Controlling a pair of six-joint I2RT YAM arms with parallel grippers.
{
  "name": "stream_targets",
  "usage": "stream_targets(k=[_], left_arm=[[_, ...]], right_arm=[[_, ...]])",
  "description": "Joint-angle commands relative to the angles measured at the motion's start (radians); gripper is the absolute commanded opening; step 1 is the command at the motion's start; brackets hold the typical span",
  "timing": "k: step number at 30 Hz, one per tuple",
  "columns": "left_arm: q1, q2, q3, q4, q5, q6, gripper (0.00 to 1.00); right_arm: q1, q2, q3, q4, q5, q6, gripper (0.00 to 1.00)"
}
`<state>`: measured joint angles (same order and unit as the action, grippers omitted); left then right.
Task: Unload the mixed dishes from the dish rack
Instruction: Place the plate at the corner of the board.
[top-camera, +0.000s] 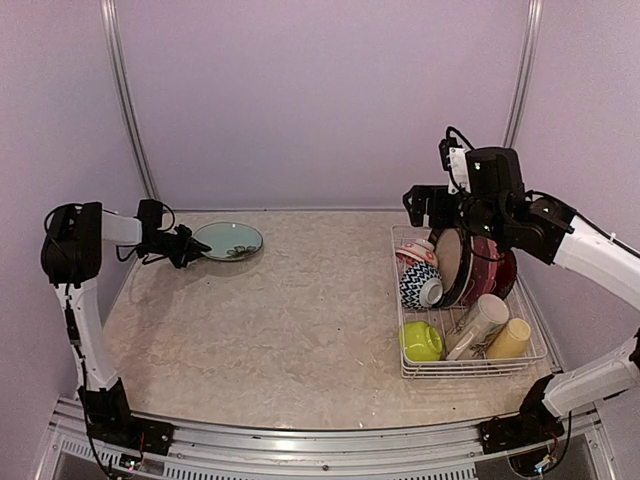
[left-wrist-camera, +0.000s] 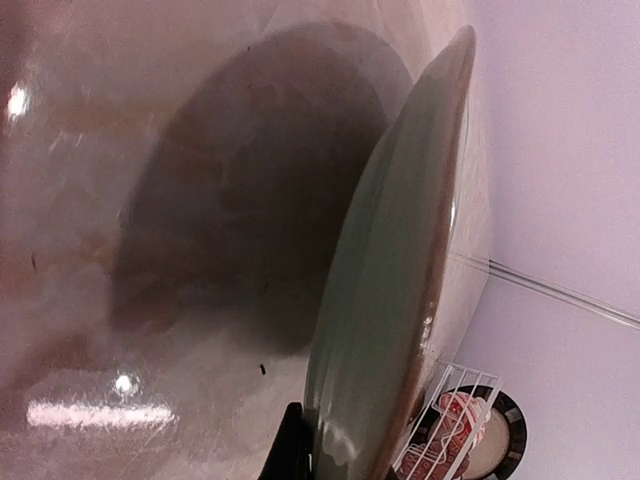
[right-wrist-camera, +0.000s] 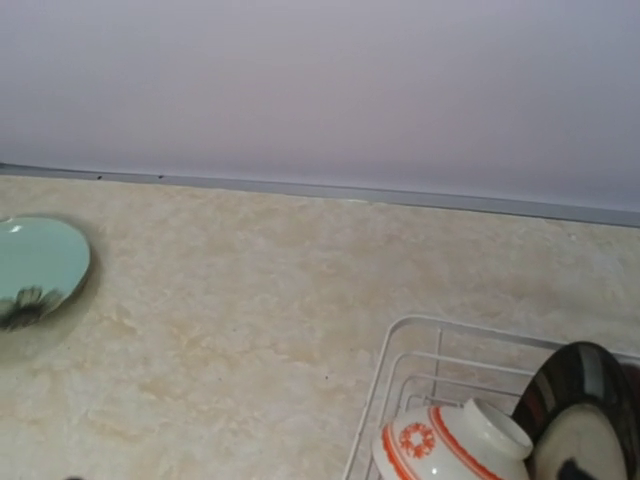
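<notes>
The white wire dish rack (top-camera: 537, 352) stands at the right. It holds a red-patterned bowl (top-camera: 418, 252), a blue-chevron bowl (top-camera: 420, 287), an upright black-rimmed cream plate (top-camera: 455, 265), a dark red plate (top-camera: 497, 268), a lime-green bowl (top-camera: 422, 341), a cream mug (top-camera: 478, 325) and a yellow mug (top-camera: 510, 340). My left gripper (top-camera: 192, 245) is shut on the rim of a grey-green plate (top-camera: 228, 240), low over the table at the back left. The left wrist view shows this plate (left-wrist-camera: 400, 280) edge-on above its shadow. My right gripper (top-camera: 425, 207) hovers above the rack's far left corner; its fingers do not show.
The right wrist view shows the rack's corner (right-wrist-camera: 400, 340), the red-patterned bowl (right-wrist-camera: 450, 445), the cream plate (right-wrist-camera: 580, 420) and the far grey-green plate (right-wrist-camera: 35, 265). Purple walls close the back and sides. The beige table (top-camera: 300, 310) stretches between the plate and the rack.
</notes>
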<state>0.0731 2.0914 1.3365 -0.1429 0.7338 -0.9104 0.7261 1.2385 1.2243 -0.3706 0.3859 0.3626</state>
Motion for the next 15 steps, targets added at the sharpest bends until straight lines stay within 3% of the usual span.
stream_targets(k=[1, 11, 15], left_arm=[[0.016, 0.064, 0.138, 0.072, 0.002, 0.012, 0.00], [0.020, 0.173, 0.231, -0.021, 0.006, 0.018, 0.00], [0.021, 0.189, 0.259, -0.100, -0.006, 0.035, 0.22]], right_arm=[[0.001, -0.024, -0.037, -0.004, -0.032, -0.018, 1.00], [-0.001, -0.048, -0.031, -0.012, -0.015, -0.006, 1.00], [-0.001, -0.035, -0.017, -0.026, -0.030, -0.036, 1.00]])
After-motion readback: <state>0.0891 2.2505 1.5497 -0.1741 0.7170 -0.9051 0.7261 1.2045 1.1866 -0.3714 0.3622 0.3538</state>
